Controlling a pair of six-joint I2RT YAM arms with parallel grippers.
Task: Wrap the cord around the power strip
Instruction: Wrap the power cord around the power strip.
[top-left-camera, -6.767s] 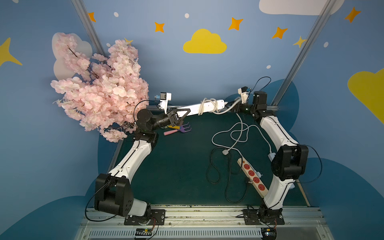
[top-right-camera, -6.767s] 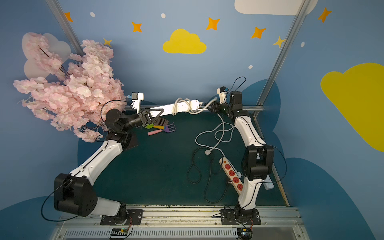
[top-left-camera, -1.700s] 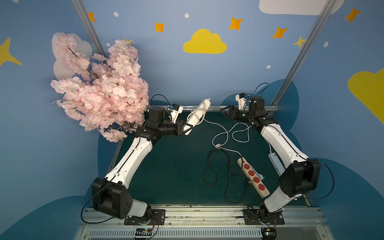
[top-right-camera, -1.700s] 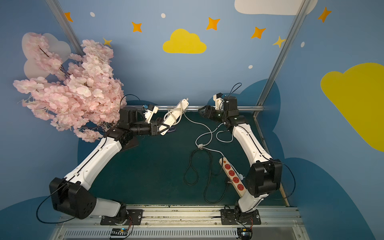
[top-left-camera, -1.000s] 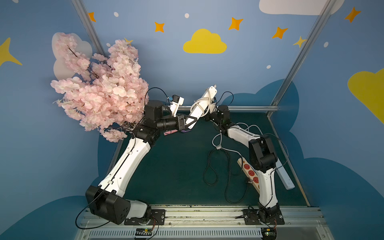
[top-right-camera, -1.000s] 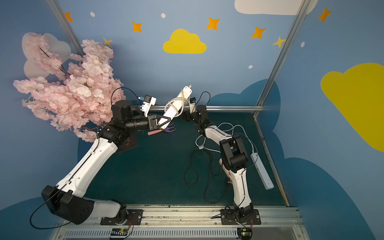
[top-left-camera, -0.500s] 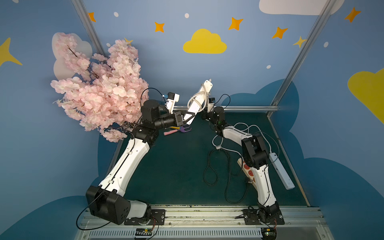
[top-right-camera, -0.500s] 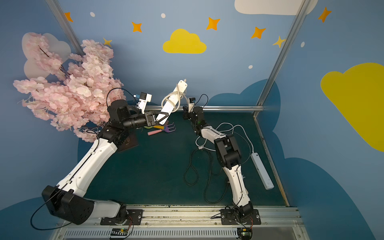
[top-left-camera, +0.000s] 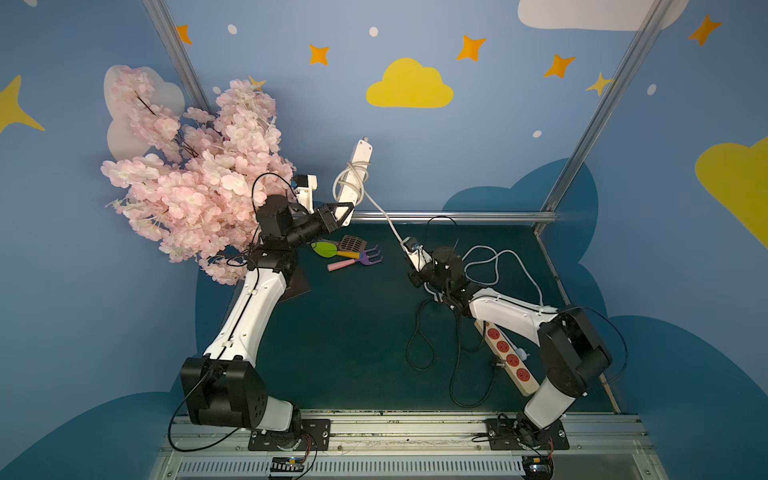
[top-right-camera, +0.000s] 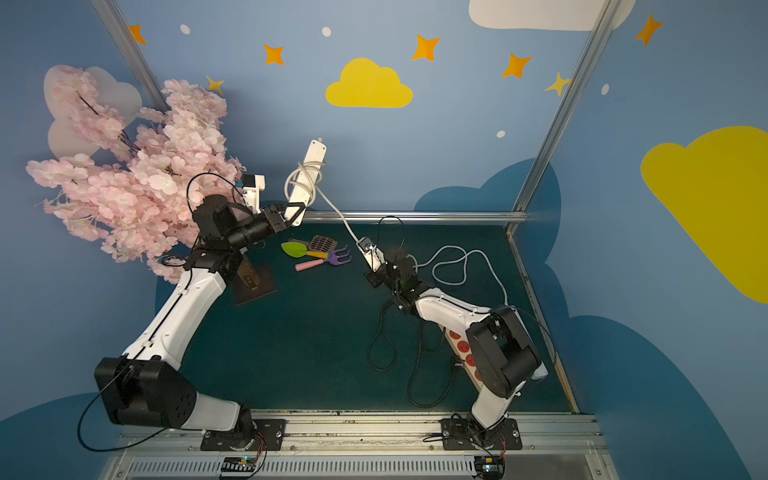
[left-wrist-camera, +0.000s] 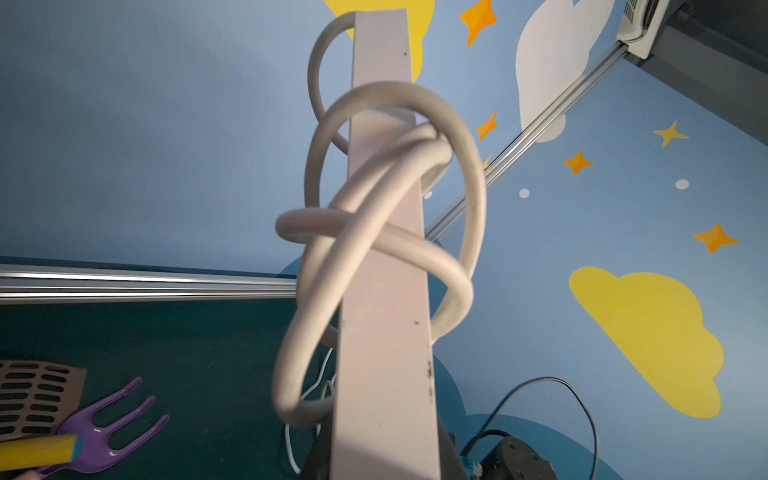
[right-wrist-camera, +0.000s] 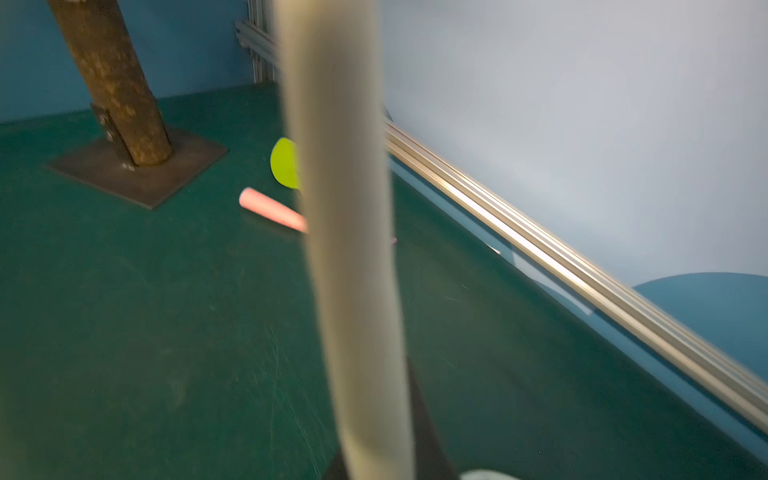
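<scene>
The white power strip hangs tilted in the air near the back wall in both top views. My left gripper is shut on its lower end. A few loose loops of the grey-white cord circle its middle. From there the cord runs taut down to my right gripper, which is shut on it. In the right wrist view the cord rises blurred from the jaws. Its slack lies looped on the mat behind.
A second strip with red sockets and its black cord lie at the front right, partly under my right arm. Plastic garden toys sit mid-back. A pink blossom tree stands back left on a metal base.
My right gripper has shut on the cord and drawn back down from the strip, pulling the cord taut. The left gripper has tilted the strip a little more upright.
</scene>
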